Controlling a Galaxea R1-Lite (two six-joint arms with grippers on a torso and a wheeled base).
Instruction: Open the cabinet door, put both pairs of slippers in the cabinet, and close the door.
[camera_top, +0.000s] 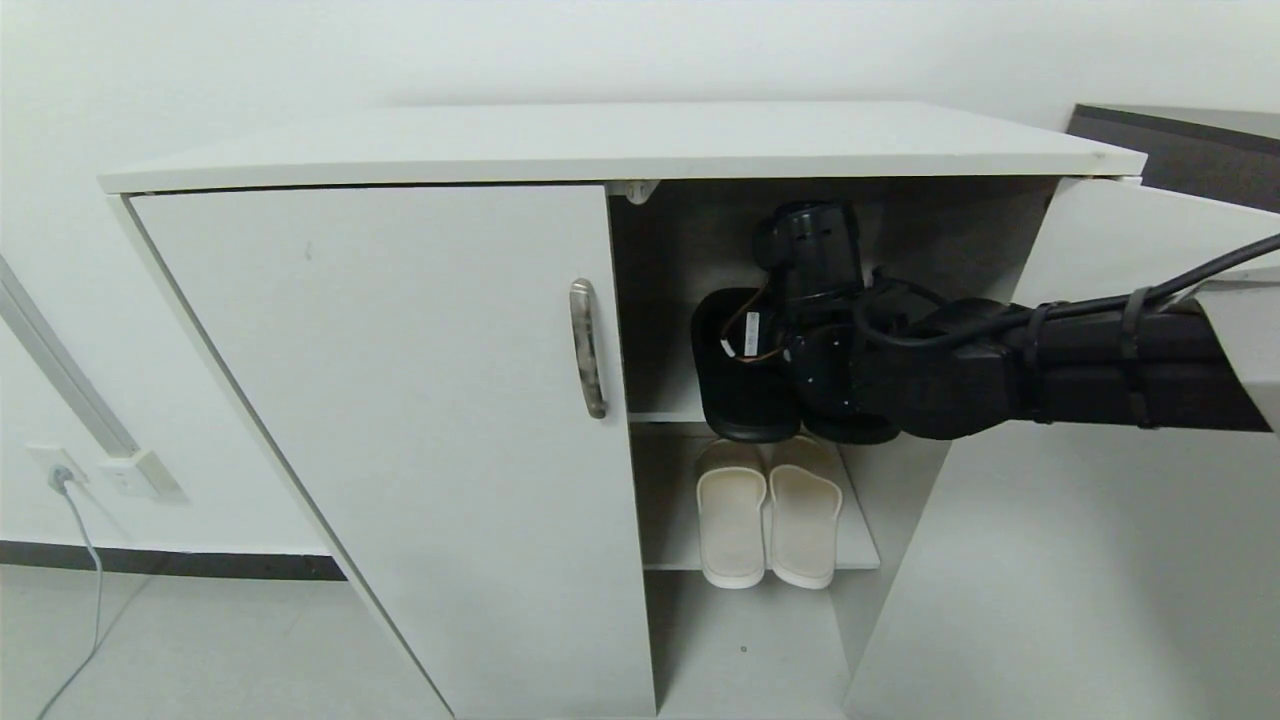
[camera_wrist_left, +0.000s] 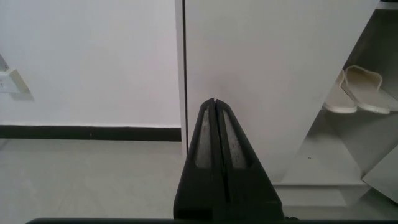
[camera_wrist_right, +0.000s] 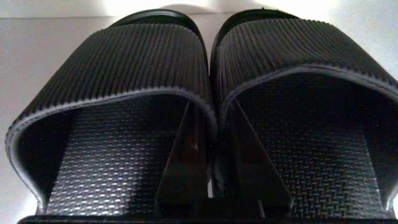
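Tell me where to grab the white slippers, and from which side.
Use the free left gripper: pinch the two touching inner walls at the heel end of the white slippers, one of its fingers inside each, coming from the cabinet's open front. They lie side by side, soles down, heels past the shelf edge toward the opening, so both should lift together.

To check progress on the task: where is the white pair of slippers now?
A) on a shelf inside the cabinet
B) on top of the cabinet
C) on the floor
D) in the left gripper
A: the white slippers lie on a shelf inside the cabinet, below the black slippers held by the right gripper.
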